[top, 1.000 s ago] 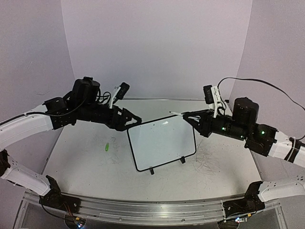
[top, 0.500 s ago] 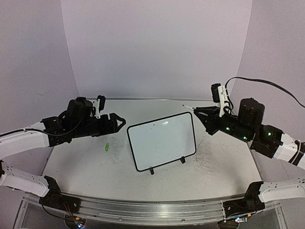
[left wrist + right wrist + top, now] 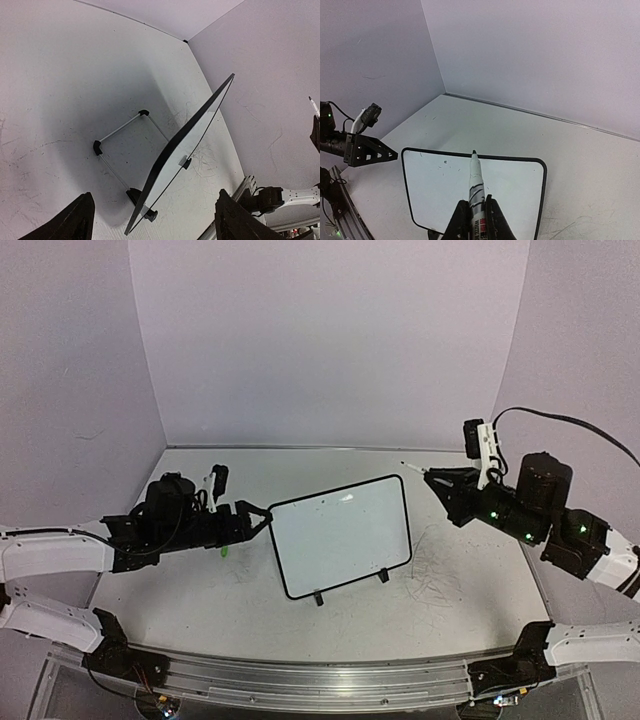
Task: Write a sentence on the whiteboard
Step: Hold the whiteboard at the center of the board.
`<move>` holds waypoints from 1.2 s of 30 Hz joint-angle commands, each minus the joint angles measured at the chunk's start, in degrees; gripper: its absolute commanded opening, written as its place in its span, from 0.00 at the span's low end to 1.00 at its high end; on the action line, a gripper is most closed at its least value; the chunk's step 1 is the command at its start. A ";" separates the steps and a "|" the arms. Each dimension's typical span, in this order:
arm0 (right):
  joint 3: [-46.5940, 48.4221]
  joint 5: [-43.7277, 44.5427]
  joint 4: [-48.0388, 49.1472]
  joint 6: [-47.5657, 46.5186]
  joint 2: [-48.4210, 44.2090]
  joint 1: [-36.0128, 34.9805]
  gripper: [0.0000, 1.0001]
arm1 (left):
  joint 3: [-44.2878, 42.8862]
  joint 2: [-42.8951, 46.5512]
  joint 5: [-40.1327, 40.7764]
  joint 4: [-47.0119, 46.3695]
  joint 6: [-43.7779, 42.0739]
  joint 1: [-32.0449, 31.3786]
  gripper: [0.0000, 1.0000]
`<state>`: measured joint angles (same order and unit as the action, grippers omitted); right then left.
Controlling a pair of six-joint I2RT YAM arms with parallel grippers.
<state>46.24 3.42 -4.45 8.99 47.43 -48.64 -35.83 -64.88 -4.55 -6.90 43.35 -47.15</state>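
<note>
Whiteboard (image 3: 340,535) stands mid-table (image 3: 200,615) on its two black feet, leaning back and turned a bit so its right side sits farther from the arm bases. Face looks white w/ a few tiny dark specks near the upper left. They're too small to read, poss. just stray marks.

Your left gripper (image 3: 255,520) is low over the table, just beside the board's left edge. Its fingertip overlaps the frame's upper left corner in the top view. Jaws are spread wide w/ nothing btw them. Your left wrist cam sees the board nearly edge-on, its thin stand (image 3: 98,147) behind it, and both fingers (image 3: 75,220) far apart at the bottom corners.

Your right gripper (image 3: 438,480) is raised off the board's upper right corner, apart from it. Jaws are clamped tight on a marker (image 3: 476,185), tip pointing toward the board. In the right wrist view the tip lines up w/ the board's top edge.

Small green item (image 3: 226,549) lies on the table by the left gripper. Grey scribbles (image 3: 440,575) mark the table right of the board.
</note>
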 commanded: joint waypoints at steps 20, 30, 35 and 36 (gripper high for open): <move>4.75 -12.03 0.50 6.69 8.45 -1.74 0.00 | 4.21 -3.45 -6.87 -15.78 -2.54 1.70 0.84; 4.92 -12.39 4.94 8.36 13.28 -7.28 0.00 | 4.19 -4.32 -7.67 -15.95 -2.79 2.35 0.76; 5.86 -9.80 5.58 8.44 16.77 -11.10 0.00 | 4.87 -3.55 -7.78 -16.05 -2.67 2.54 0.76; 6.05 -9.25 5.55 8.42 17.48 -11.65 0.00 | 4.96 -3.47 -7.83 -16.10 -2.66 2.53 0.76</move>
<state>49.25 -8.10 -2.16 16.84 62.80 -57.93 -31.03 -69.10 -11.80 -20.10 41.69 -44.94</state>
